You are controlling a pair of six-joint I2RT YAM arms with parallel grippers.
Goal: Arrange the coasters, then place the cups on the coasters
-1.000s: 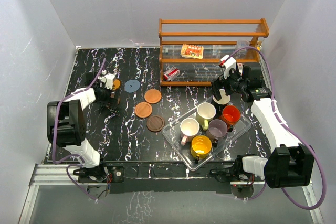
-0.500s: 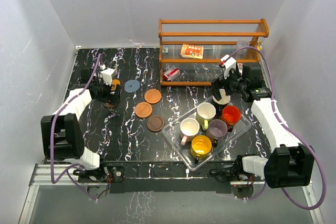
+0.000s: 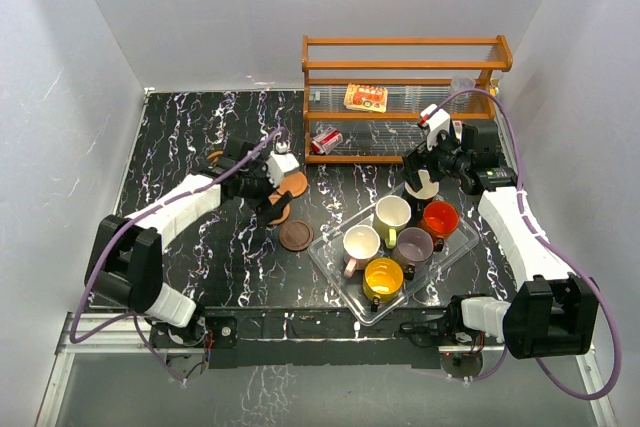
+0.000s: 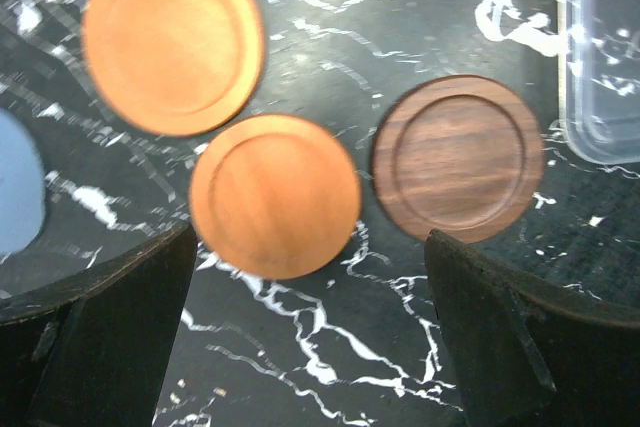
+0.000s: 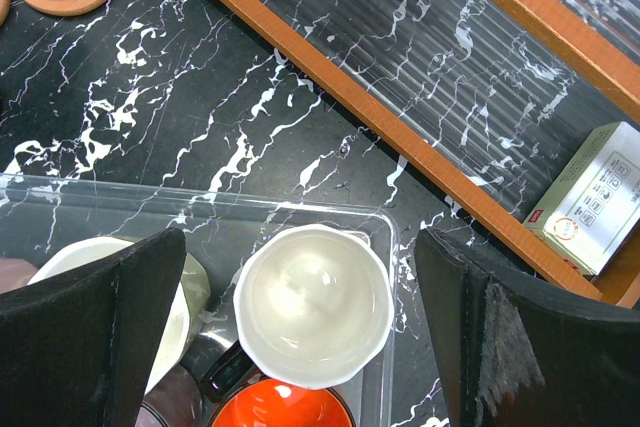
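Left wrist: left pincer (image 4: 310, 247) spread wide over round wooden coasters (image 4: 275, 195); right pincer (image 5: 300, 239) likewise over glossy cup (image 5: 312, 305).

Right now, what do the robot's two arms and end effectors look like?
Both the left arm and right arm have white shells over blocky black joints, each trailed by a looping purple cable. The left end effector and right end effector carry broad, matte black fingers.

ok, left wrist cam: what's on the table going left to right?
blue-grey coaster (cut off at the left edge) → upper orange coaster → lower orange coaster → dark brown coaster → clear tray (corner only, at the right edge)
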